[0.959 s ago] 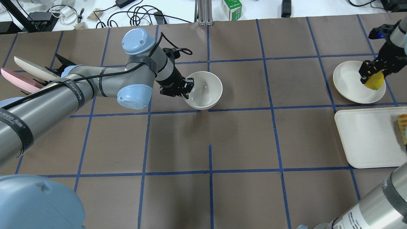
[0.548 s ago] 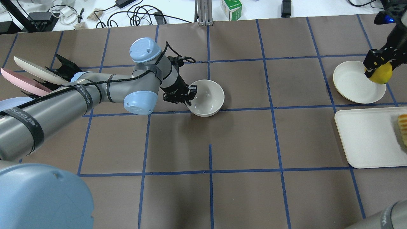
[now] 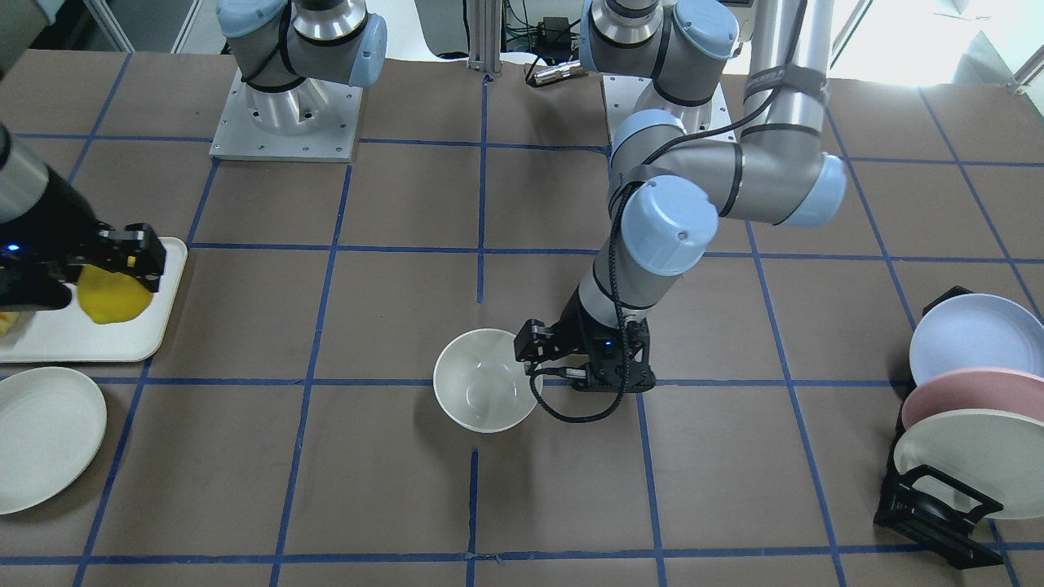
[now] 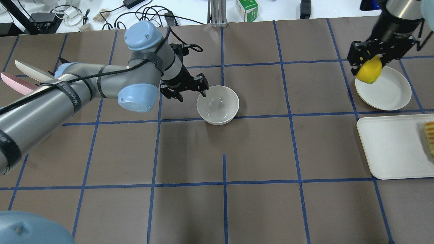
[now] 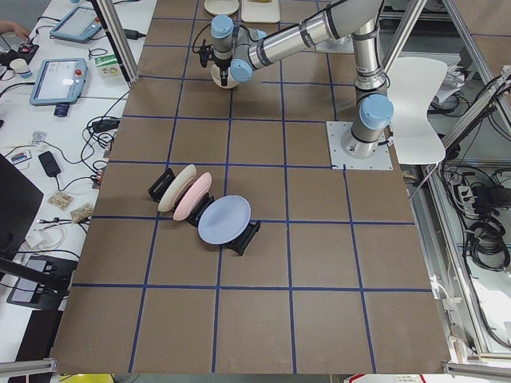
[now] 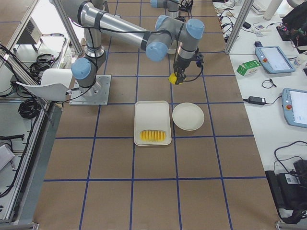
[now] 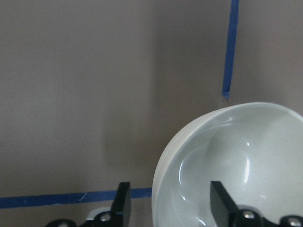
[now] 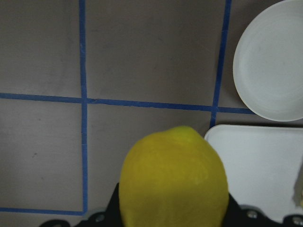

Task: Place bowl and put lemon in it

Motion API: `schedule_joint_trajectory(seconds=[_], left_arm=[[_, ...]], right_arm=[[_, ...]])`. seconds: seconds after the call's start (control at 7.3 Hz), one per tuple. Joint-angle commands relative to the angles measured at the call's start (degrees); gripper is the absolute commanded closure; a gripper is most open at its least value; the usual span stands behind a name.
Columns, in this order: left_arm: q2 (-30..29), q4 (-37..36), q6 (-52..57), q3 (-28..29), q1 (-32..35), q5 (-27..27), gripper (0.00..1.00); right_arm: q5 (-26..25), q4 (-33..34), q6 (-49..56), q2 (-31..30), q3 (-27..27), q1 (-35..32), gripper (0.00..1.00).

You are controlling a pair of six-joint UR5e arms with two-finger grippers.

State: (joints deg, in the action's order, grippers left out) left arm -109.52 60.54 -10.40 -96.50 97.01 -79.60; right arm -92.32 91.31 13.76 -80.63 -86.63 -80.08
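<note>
The off-white bowl [image 4: 218, 105] stands upright on the brown table near the middle, also in the front view [image 3: 481, 393]. My left gripper [image 4: 191, 95] is open at its left rim. In the left wrist view, one finger [image 7: 220, 203] is inside the bowl [image 7: 255, 161] and the other is outside; neither clearly touches it. My right gripper [image 4: 368, 64] is shut on the yellow lemon [image 4: 369, 73] and holds it in the air over the left edge of the flat plate. The lemon fills the bottom of the right wrist view [image 8: 173, 179] and also shows in the front view [image 3: 112, 297].
A flat white plate [image 4: 386, 91] lies at the far right. A white tray [image 4: 390, 145] below it holds a sliced ridged food piece [image 4: 430, 134]. A rack of pastel plates [image 3: 962, 408] stands at the robot's left end. Cables and a green box [image 4: 247, 9] lie beyond the far edge.
My left gripper has opened off the bowl's rim; the bowl rests where it was set. My right arm has carried the lemon left and up, from the plate's right side to its left edge.
</note>
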Motion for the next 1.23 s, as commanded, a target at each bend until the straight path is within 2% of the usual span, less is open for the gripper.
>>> schedule_joint_trajectory(seconds=[0.0,0.14,0.27,0.55,0.68,0.82,1.1], left_arm=[[6.5,21.4,11.8,9.0,-5.8,-3.0,0.0],[9.6,25.0,15.7,9.5,-8.0,-5.8,0.0],[12.8,25.5,17.5,9.2,-8.0,-7.6,0.0],[17.2,26.3,17.8,9.1,-8.8,-7.5,0.0],[17.2,27.7,17.7,9.1,-9.4,-7.9,0.0],[17.6,32.2,17.5,10.3,-10.3,-10.7,0.0],[17.8,32.5,16.8,10.4,-10.4,-10.1,0.0]], right_arm=[[1.3,1.8,-14.7,0.9,0.0,-11.5,0.84],[2.8,5.9,-20.3,3.3,0.1,-15.2,0.84],[3.6,10.2,-26.7,6.0,0.1,-19.6,0.84],[3.6,21.7,-36.0,13.5,0.1,-28.2,0.84],[3.5,25.2,-37.9,17.2,0.1,-31.6,0.84],[3.5,27.3,-38.4,19.3,0.1,-32.9,0.83],[3.0,27.9,-36.7,20.5,-0.5,-33.0,0.82]])
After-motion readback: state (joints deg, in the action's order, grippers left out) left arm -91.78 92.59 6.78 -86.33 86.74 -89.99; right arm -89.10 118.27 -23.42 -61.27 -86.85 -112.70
